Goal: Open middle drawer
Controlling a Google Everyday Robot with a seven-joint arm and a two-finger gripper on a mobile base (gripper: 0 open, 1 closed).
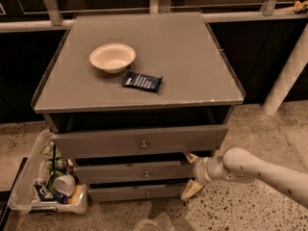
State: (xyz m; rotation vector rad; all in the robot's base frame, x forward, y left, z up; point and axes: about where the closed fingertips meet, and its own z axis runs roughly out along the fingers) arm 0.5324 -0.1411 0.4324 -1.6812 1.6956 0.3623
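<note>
The grey cabinet (144,76) has three drawers. The middle drawer (120,171) is the second one, flat-fronted with a small round knob (146,174) at its centre. My gripper (191,174) comes in from the right on a white arm (260,170). Its two tan fingers (191,158) are spread apart, one above and one below the right end of the middle drawer's front. The top drawer (139,141) stands slightly out; the lowest drawer (139,193) is slim.
A cream bowl (112,57) and a dark snack packet (141,81) lie on the cabinet top. A clear bin (29,182) of cans and cups stands on the speckled floor at the left. A white pole (288,73) leans at the right.
</note>
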